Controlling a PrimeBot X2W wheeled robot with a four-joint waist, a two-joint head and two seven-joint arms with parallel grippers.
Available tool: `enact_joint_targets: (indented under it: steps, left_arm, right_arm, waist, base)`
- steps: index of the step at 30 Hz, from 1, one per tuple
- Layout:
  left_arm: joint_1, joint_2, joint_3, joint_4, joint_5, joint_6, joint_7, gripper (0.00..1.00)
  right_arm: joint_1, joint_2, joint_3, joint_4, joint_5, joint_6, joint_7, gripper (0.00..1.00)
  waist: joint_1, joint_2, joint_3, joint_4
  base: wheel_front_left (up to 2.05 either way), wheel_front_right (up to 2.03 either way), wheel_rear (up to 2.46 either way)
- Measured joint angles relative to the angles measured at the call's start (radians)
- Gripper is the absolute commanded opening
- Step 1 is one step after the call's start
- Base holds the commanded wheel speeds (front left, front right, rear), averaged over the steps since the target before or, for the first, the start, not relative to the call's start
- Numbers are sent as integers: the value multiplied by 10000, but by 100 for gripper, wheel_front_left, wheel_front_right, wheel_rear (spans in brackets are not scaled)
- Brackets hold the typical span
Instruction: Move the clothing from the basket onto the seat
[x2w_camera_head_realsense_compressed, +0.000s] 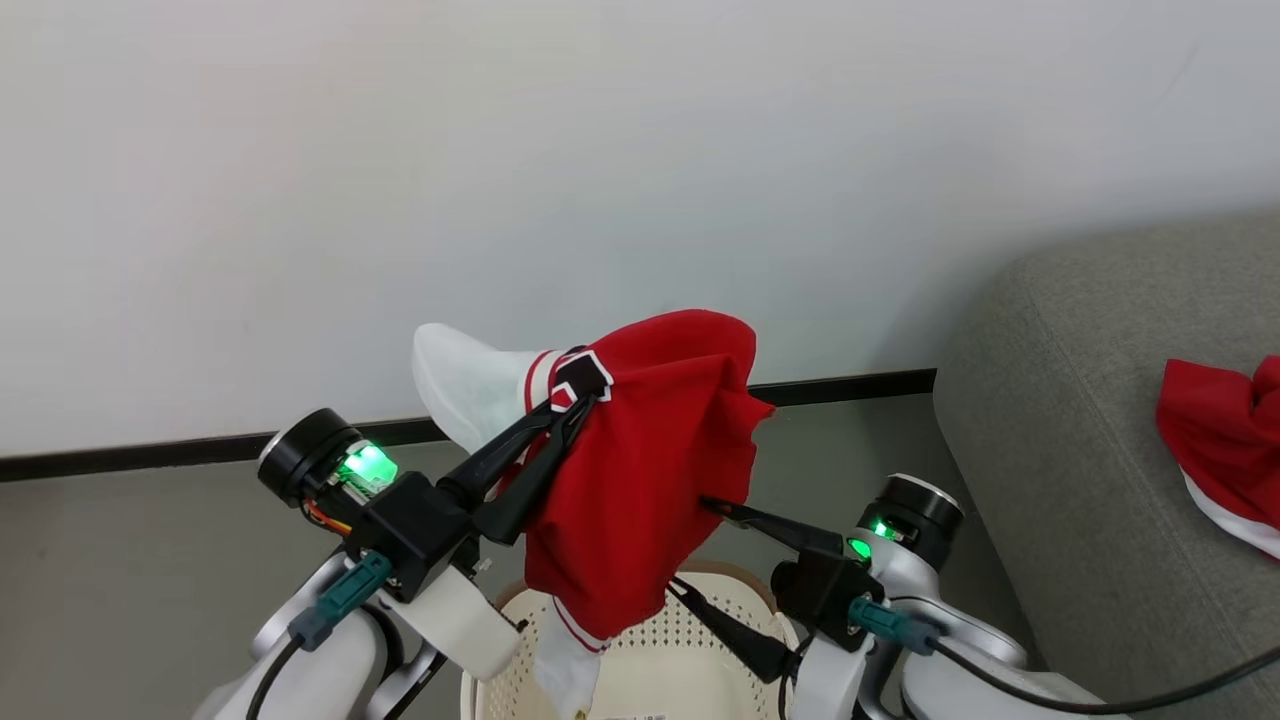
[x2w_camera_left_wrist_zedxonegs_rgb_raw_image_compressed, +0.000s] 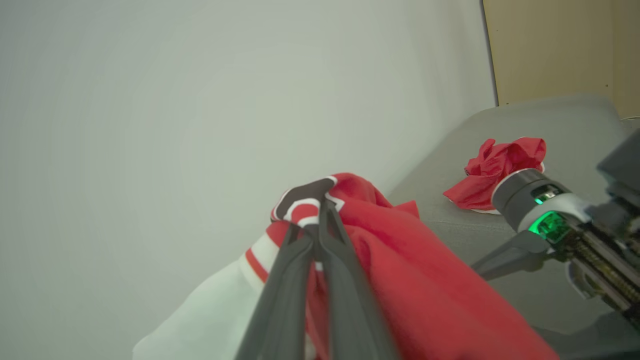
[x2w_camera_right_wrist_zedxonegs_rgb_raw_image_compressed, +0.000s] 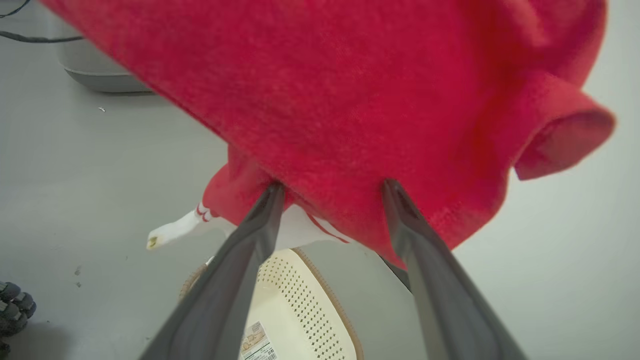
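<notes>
One grey seat (x2w_camera_head_realsense_compressed: 1080, 450) beside pale wall (x2w_camera_head_realsense_compressed: 600, 150)

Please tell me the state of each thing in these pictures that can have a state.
held garment: lifted, hanging over the basket.
left gripper: shut on held garment.
right gripper: open, fingertips against the held garment.
second garment: crumpled, lying on the seat.
basket: upright on the floor, visible part bare.
seat: bears second garment.
</notes>
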Motion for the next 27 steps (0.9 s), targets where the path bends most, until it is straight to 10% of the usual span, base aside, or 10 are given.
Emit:
enact_joint_targets:
  steps: [16,18,21,27]
  left_arm:
    - [-329,-109,-430,-119,-150,-12,353,0]
    - [-329,-105,-430,-81,-197,-12,360,0]
    - [-327,-90,-412,13,-272,-12,439,0]
    - [-283,-40,-182,316,-472,-12,439,0]
  right_arm:
    - [-590,765,-245,58,-1202,0,0,100]
    - [-590,763,-314,0,-1275,0,0,46]
    - [-587,759,-345,-59,-1356,0,0,0]
    - [-373,621,-794,-146,-1340,2,0,0]
  waist:
    - [0,0,134,185]
    - [0,0,162,183]
    - [0,0,198,158]
    - [0,0,273,70]
  base:
    - [0,0,0]
    - [0,0,0]
    - [0,0,0]
    - [0,0,0]
